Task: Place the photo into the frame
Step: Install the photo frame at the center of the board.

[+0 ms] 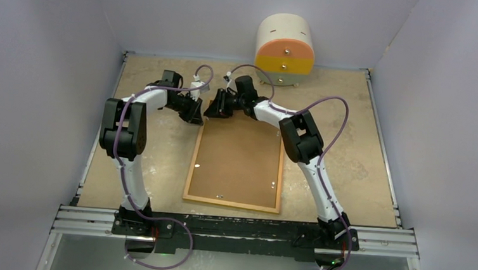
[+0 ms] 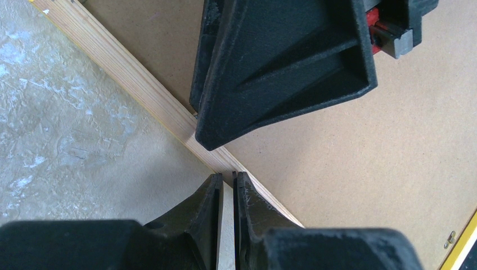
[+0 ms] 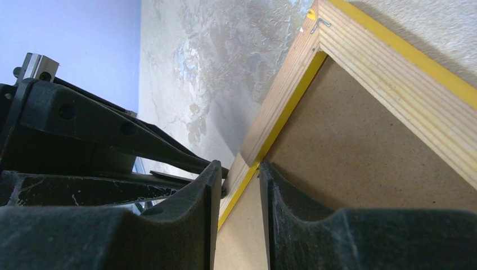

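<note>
Found the frame lying back-up at the middle of the table, with a brown backing board seated inside. Saw the left tool, at the far left corner, closed to a thin slit over the frame's edge. Saw the right tool astride that same edge, narrowly parted. Could not confirm a grip.

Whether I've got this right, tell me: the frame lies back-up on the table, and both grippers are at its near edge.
Not quite: the frame lies back-up on the table, but the left gripper and right gripper are at its left edge, as the top view shows.
</note>
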Controlling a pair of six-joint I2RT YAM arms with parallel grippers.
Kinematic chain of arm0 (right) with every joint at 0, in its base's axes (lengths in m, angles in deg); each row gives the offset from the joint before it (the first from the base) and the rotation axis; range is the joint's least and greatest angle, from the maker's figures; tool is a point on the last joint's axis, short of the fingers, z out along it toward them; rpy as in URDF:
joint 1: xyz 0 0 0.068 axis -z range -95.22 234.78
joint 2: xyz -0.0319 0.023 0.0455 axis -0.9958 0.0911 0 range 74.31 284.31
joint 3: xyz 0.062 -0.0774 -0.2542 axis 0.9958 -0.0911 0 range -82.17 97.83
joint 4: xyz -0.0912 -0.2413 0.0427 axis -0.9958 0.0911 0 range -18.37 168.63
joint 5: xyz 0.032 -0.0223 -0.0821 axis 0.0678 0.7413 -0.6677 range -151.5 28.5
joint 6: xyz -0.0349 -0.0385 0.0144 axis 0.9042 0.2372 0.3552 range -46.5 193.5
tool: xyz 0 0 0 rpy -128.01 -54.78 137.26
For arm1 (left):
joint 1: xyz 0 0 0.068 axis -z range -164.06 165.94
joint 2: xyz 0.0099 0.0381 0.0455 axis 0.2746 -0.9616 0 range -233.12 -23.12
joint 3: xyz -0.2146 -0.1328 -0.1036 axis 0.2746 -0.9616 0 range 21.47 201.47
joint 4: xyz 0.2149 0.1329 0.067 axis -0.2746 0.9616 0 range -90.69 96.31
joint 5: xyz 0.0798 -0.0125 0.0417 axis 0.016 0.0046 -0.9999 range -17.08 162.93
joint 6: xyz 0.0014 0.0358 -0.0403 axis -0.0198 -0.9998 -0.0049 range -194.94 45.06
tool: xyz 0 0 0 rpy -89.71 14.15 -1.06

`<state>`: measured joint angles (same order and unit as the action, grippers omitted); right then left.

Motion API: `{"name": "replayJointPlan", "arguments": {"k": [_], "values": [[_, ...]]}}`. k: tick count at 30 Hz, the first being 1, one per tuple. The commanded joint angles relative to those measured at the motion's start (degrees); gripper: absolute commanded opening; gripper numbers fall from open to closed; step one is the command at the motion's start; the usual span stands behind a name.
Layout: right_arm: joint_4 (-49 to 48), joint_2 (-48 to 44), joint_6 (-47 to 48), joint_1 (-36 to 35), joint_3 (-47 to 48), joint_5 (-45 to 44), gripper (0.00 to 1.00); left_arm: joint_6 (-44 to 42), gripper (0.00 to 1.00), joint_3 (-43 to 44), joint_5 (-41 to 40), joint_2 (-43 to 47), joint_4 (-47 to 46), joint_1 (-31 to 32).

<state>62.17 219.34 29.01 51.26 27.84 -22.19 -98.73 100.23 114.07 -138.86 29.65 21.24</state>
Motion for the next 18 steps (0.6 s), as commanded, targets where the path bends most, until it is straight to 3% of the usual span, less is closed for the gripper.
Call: {"name": "replayJointPlan", "arguments": {"k": [1,5,9,14,18], "values": [[2.4,2.1,-1.5,-2.7,2.5,5.4,0.33,-2.6,0.13,-2.7,-1.2,0.3,3.4,0.7],[5.3,2.4,-0.4,-2.7,4.8,6.4,0.33,-2.9,0.13,-2.6,-1.2,0.6,3.9,0.7],[7.7,0.3,1.3,-1.3,7.7,3.3,0.40,-4.2,0.16,-2.0,-1.4,2.2,6.0,0.5],[9.3,-6.6,3.3,1.9,6.9,-3.2,0.65,-7.3,0.29,-1.0,-1.9,6.0,10.0,-1.6],[7.1,-21.0,4.4,5.7,-8.5,-12.4,0.80,-13.4,0.37,-2.6,-5.2,9.1,13.4,-2.5]]}}
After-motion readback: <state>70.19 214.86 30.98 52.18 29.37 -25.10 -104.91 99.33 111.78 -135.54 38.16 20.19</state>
